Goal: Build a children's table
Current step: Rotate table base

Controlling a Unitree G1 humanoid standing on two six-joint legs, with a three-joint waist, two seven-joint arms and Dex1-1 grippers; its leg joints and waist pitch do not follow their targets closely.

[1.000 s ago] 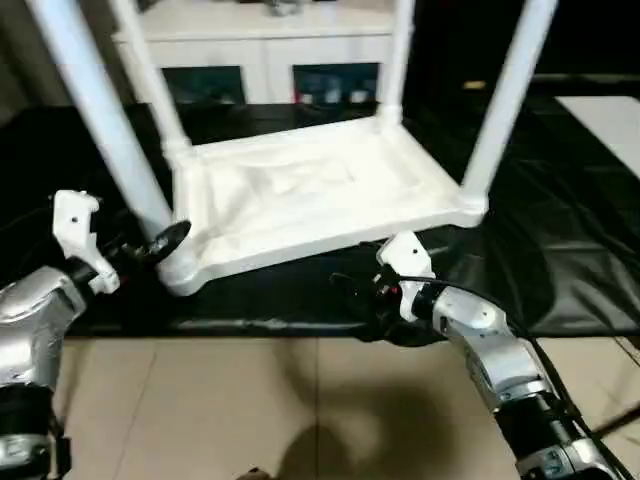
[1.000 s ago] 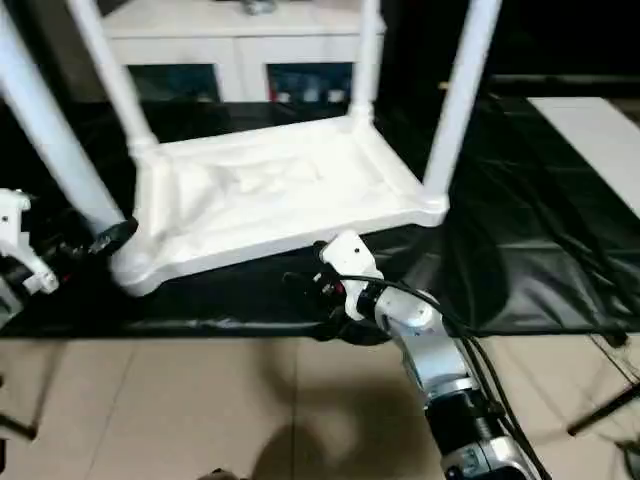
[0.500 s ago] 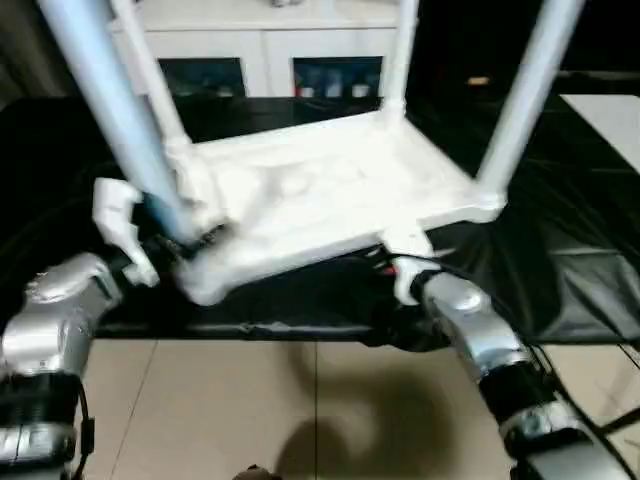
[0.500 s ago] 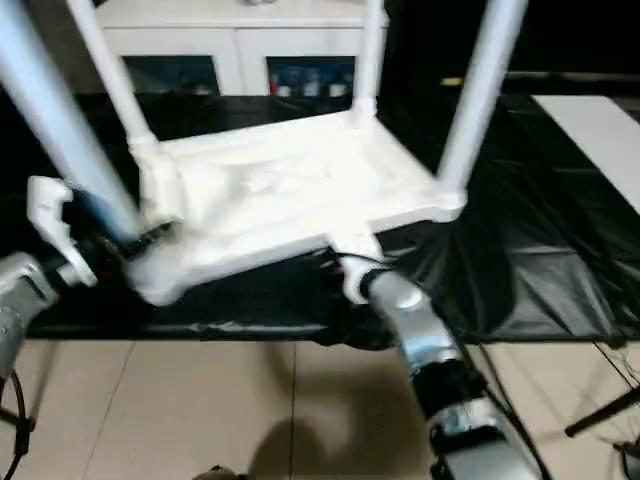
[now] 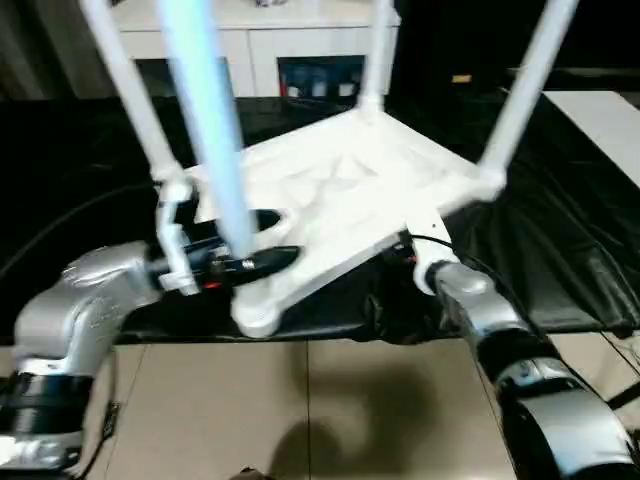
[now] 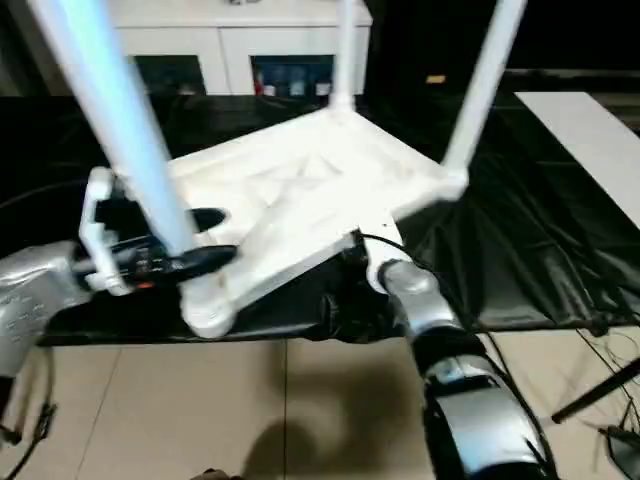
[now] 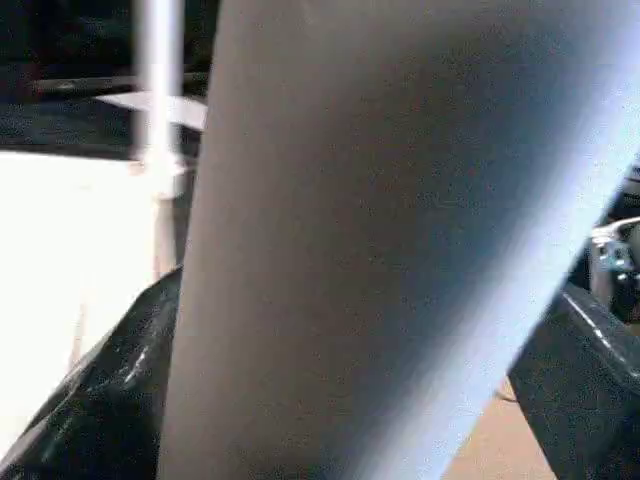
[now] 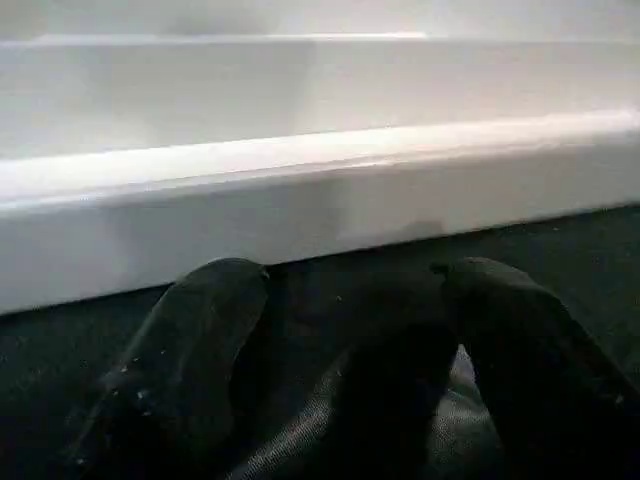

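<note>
The children's table (image 5: 350, 190) lies upside down and tilted on a black sheet, its X-ribbed underside up and its four white legs in their corner sockets. My left gripper (image 5: 262, 241) is open and straddles the near-left leg (image 5: 205, 130) just above its socket, one black finger on each side. In the left wrist view that leg (image 7: 400, 240) stands right in front of the camera. My right gripper (image 8: 350, 290) is open, low on the sheet at the tabletop's near rim (image 8: 320, 200), fingertips (image 8: 215, 310) close under the edge.
A white glass-door cabinet (image 5: 260, 45) stands behind the table. The black sheet (image 5: 570, 250) covers the work table under it and wrinkles at the right. Beige tiles (image 5: 300, 410) lie in front. A white panel (image 5: 605, 115) lies at the far right.
The left gripper moved in from beside the near-left leg and now straddles it. The table has swung and tilted, its near-left corner shifting right. The right gripper went under the near rim.
</note>
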